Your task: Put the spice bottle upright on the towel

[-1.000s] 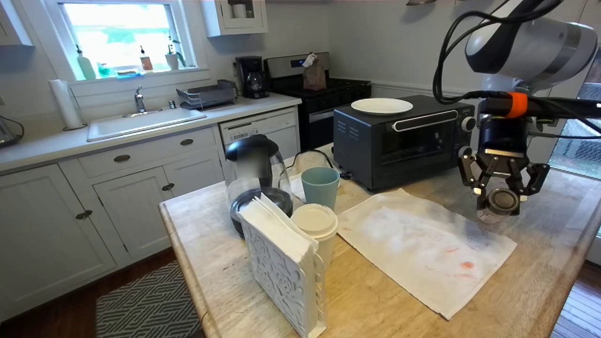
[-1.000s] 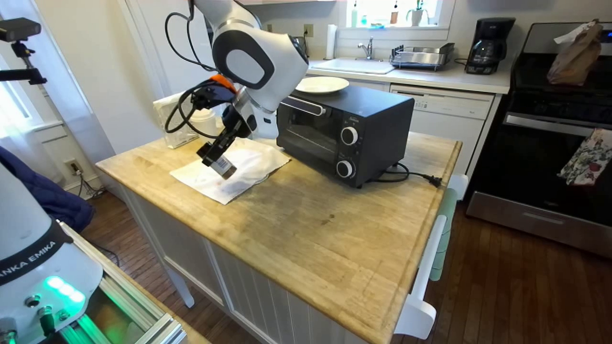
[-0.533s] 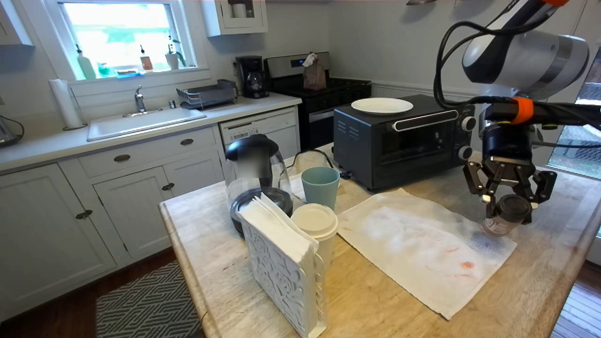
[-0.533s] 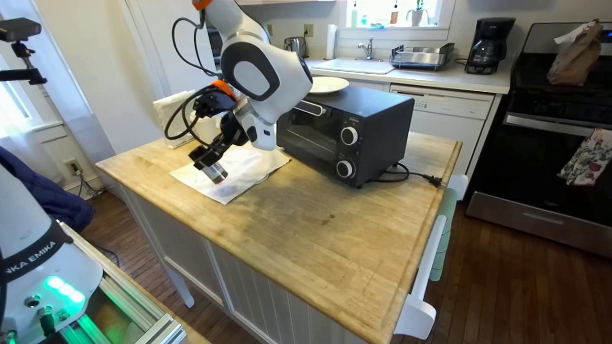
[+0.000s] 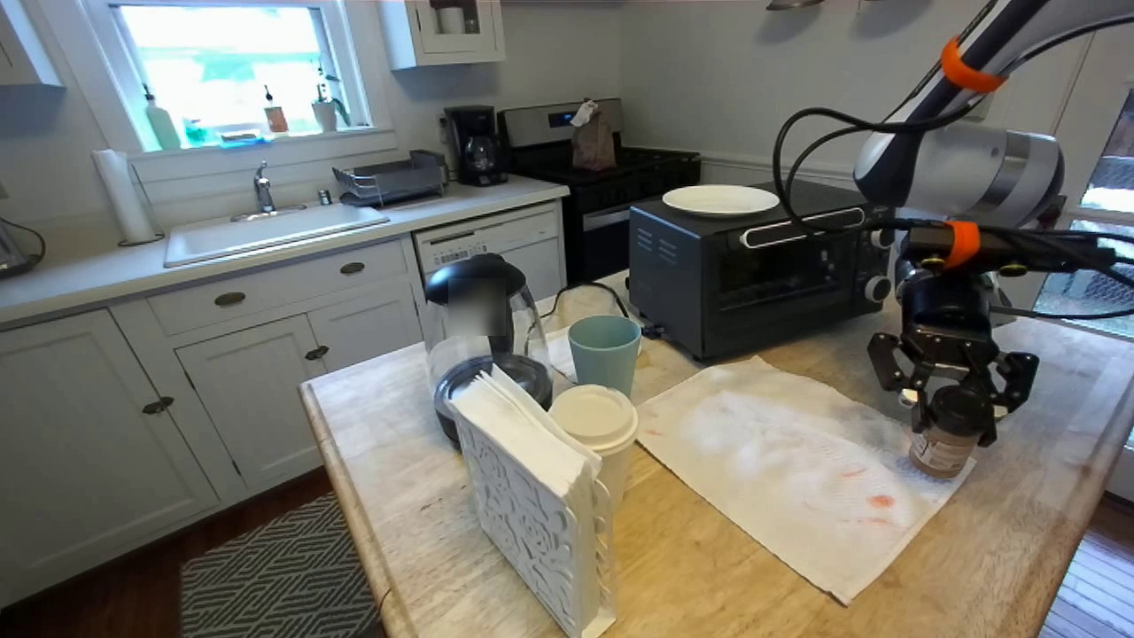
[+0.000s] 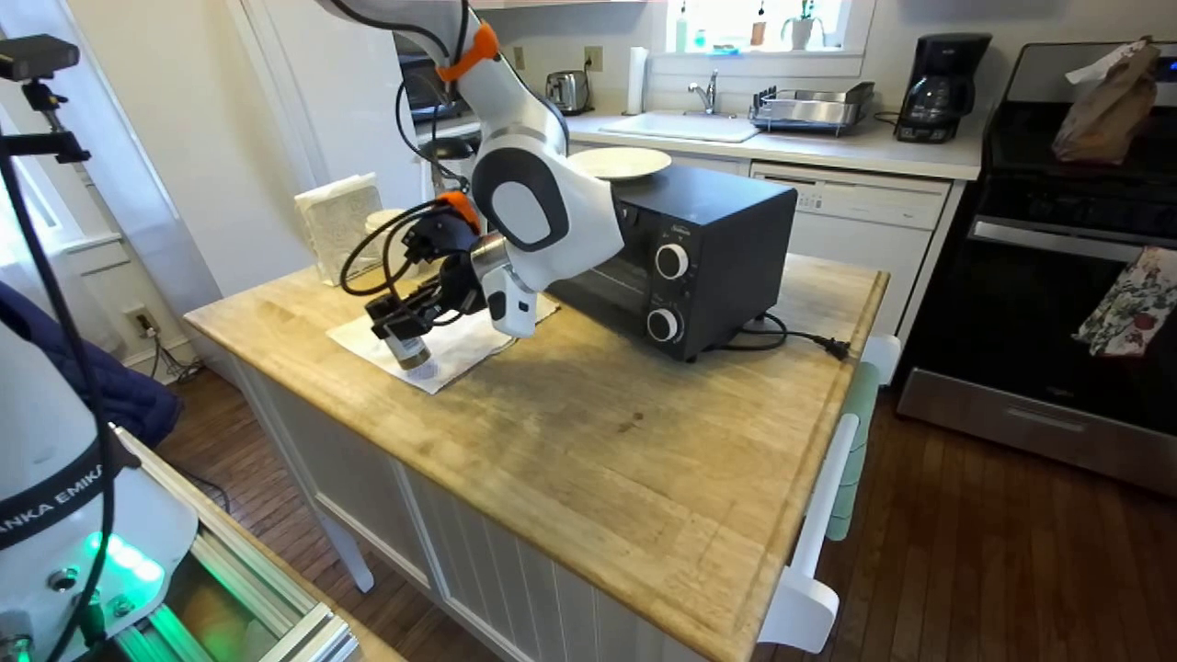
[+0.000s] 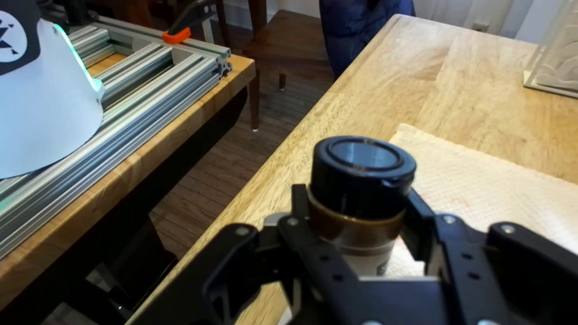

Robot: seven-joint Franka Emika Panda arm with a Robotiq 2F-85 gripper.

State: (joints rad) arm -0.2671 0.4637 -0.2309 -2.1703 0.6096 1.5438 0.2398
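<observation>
The spice bottle [image 5: 941, 454] has a dark lid, brown glass and a pale label. My gripper [image 5: 955, 425] is shut on it just below the lid. In the wrist view the bottle [image 7: 356, 228] stands lid-up between the fingers of the gripper [image 7: 356, 208]. In an exterior view the bottle [image 6: 407, 352] still leans slightly, its base towards the toaster oven side. The white towel [image 5: 762, 461] with faint red stains lies flat; it also shows in an exterior view [image 6: 474, 338] and the wrist view [image 7: 492, 189]. The bottle's base is over the towel's corner; whether it touches is unclear.
A black toaster oven [image 5: 753, 275] with a white plate [image 5: 720, 200] stands behind the towel. A blue-green cup [image 5: 604, 353], a white lidded cup [image 5: 595, 418], a napkin holder [image 5: 532, 523] and a glass kettle [image 5: 487, 346] stand beside it. The table edge [image 7: 289, 135] is close to the bottle.
My gripper has carried the bottle down towards the towel's corner nearest the table edge. The bottle has turned from strongly tilted to nearly upright.
</observation>
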